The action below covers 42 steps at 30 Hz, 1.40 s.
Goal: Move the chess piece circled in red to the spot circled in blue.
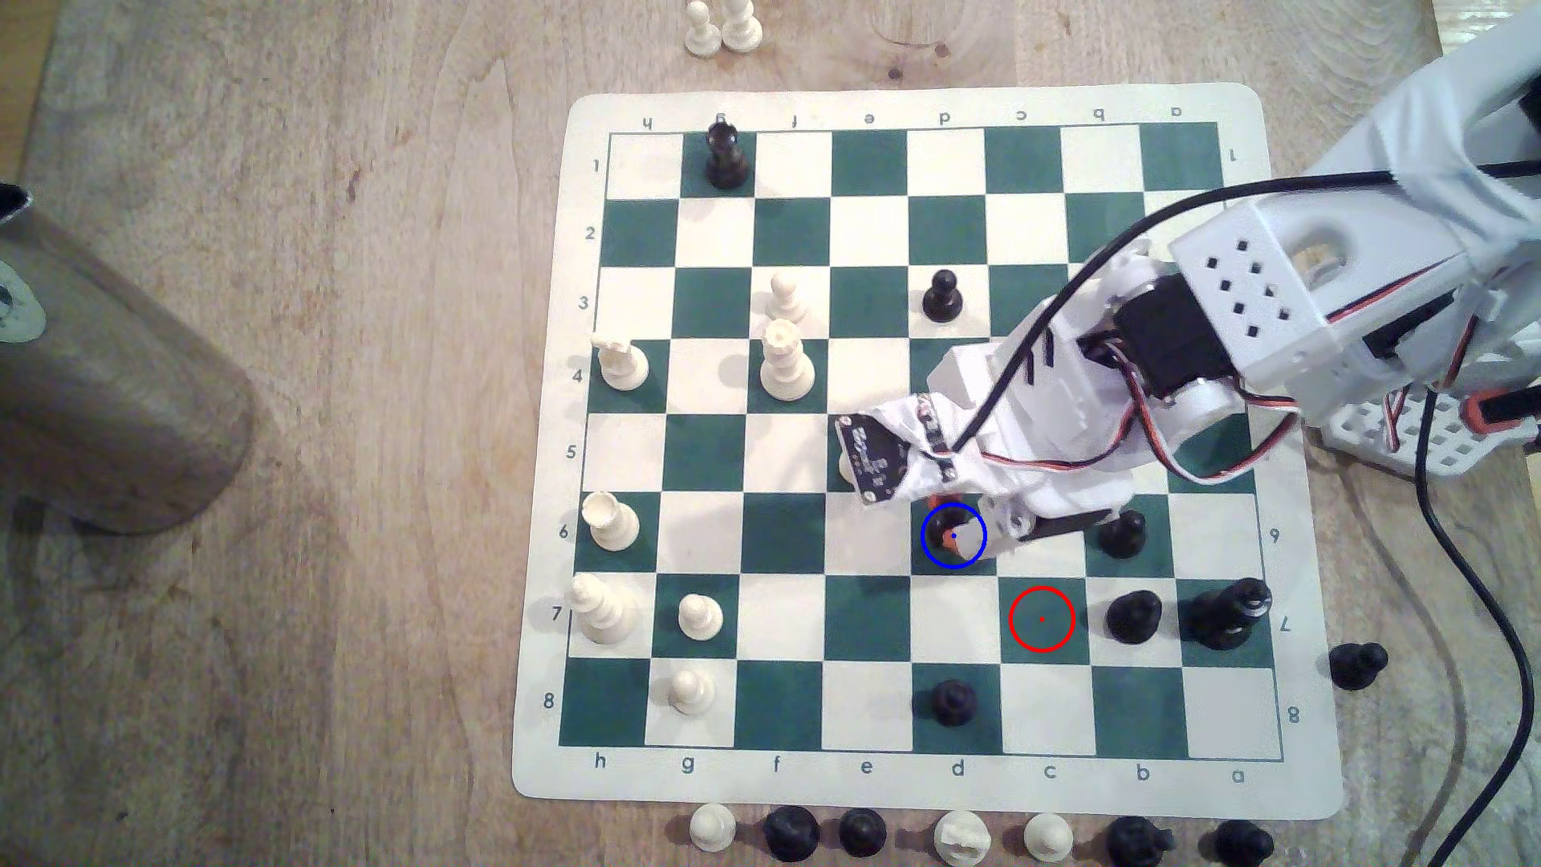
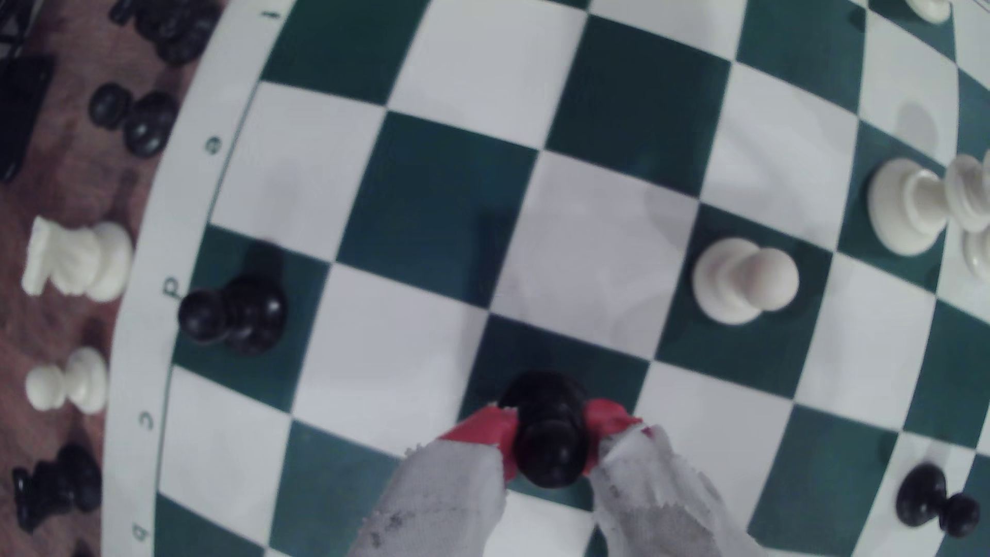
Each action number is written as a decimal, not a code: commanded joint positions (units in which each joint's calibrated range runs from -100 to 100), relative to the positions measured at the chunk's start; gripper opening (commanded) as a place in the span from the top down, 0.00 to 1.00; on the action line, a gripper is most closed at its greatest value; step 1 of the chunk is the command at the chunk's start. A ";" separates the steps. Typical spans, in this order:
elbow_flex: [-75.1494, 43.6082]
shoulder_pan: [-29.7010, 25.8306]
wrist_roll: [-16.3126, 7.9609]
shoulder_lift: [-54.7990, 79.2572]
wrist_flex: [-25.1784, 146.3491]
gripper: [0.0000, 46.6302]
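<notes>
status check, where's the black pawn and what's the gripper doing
Gripper shut on the black pawn. Pawn over the blue-ringed square, base on or just above it. Red-ringed square vacant. Nothing in the way.

My board's border carries all the print I can read. In the exterior view, letters h to a run along the near edge and numbers 1 to 8 down the left edge. In the wrist view, the border shows e, d, c.
</notes>
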 commanded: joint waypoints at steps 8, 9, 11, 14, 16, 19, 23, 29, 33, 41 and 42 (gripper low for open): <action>-5.58 0.34 0.10 2.87 -2.42 0.99; -5.58 0.26 0.10 3.04 -2.42 0.99; -5.58 -0.05 0.20 3.81 -2.42 0.99; -5.58 -0.13 0.24 4.57 -2.42 0.99; -5.58 -0.05 0.29 4.91 -2.58 0.99; -5.58 0.18 0.39 4.99 -2.58 0.99; -5.49 0.41 0.83 5.08 -1.19 0.67; -3.95 -0.45 0.93 -0.27 1.35 0.58; -3.86 -1.54 0.59 -5.02 5.86 0.56; -3.68 -2.40 0.44 -9.52 9.70 0.56; -3.68 -2.40 0.63 -10.46 10.69 0.56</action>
